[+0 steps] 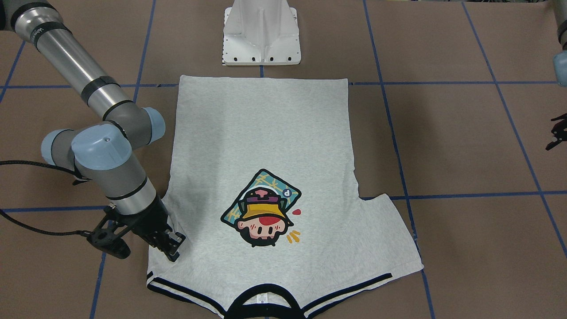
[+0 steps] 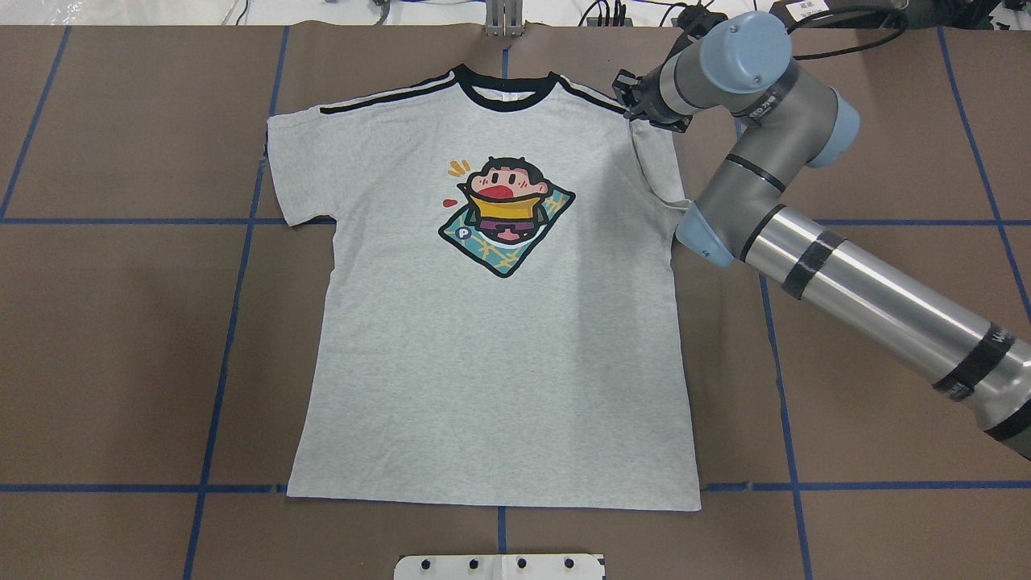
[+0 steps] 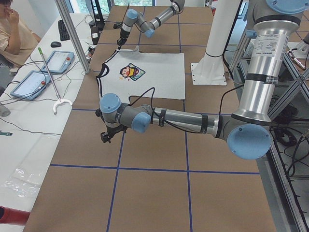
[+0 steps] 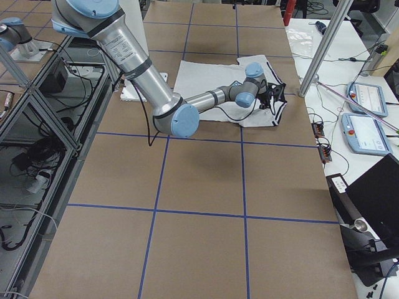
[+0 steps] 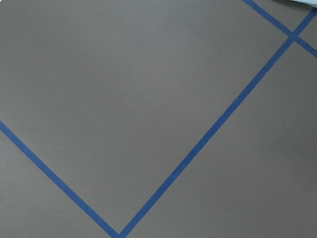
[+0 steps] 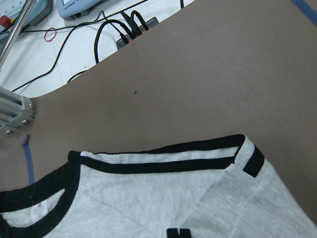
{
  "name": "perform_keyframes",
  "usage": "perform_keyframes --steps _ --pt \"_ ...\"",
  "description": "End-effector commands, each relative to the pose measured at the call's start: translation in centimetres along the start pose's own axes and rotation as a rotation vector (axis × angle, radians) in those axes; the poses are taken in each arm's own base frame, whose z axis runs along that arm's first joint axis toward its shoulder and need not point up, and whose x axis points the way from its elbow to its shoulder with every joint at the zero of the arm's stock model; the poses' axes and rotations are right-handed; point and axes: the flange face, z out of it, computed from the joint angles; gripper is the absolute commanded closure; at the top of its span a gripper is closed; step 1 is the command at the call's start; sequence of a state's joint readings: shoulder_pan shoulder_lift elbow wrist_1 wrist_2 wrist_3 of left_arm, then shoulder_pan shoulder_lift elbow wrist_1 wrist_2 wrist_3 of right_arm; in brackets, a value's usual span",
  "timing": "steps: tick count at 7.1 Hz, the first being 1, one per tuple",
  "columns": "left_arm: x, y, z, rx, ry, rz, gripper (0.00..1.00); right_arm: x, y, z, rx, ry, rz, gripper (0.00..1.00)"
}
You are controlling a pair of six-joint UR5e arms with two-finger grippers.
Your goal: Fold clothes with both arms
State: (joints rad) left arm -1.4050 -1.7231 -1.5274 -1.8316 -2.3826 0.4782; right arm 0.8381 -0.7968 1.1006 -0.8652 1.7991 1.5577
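Note:
The grey T-shirt (image 1: 261,146) (image 2: 483,338) lies flat, print side up, with its black collar at the table's far edge from the robot. The sleeve on the robot's right is folded in over the body. My right gripper (image 1: 173,250) (image 2: 644,109) is down at that sleeve by the striped shoulder, shut on a raised fold of the fabric. In the right wrist view its fingertips (image 6: 178,232) just show over the shirt (image 6: 198,198). My left gripper (image 1: 557,131) (image 3: 107,135) hovers open over bare table, well off the shirt's other side. The left wrist view shows only table and tape.
The white pedestal base (image 1: 261,35) (image 2: 499,566) stands just behind the shirt's hem. Blue tape lines (image 5: 208,134) grid the brown table. Beyond the collar edge are cables (image 6: 124,29), tablets (image 3: 58,60), a grabber stick (image 3: 50,79) and a seated person (image 3: 14,29).

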Motion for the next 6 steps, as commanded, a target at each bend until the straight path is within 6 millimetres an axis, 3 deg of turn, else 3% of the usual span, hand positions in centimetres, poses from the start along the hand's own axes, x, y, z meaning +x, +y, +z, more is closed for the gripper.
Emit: perform_keyframes --steps 1,3,4,6 --pt "0.5 0.1 -0.3 0.006 -0.001 0.006 0.00 -1.5 -0.1 3.1 0.070 0.076 0.013 1.00" --pt "0.5 0.3 -0.3 0.005 0.000 0.003 0.00 -3.6 -0.8 3.9 0.129 0.088 0.008 1.00" --pt "0.4 0.3 -0.1 0.003 0.002 -0.003 0.00 -3.7 1.1 4.4 0.124 0.083 -0.038 0.01" --pt "-0.6 0.8 1.0 0.003 0.001 -0.116 0.00 -5.2 2.8 2.3 0.114 0.023 -0.082 0.00"
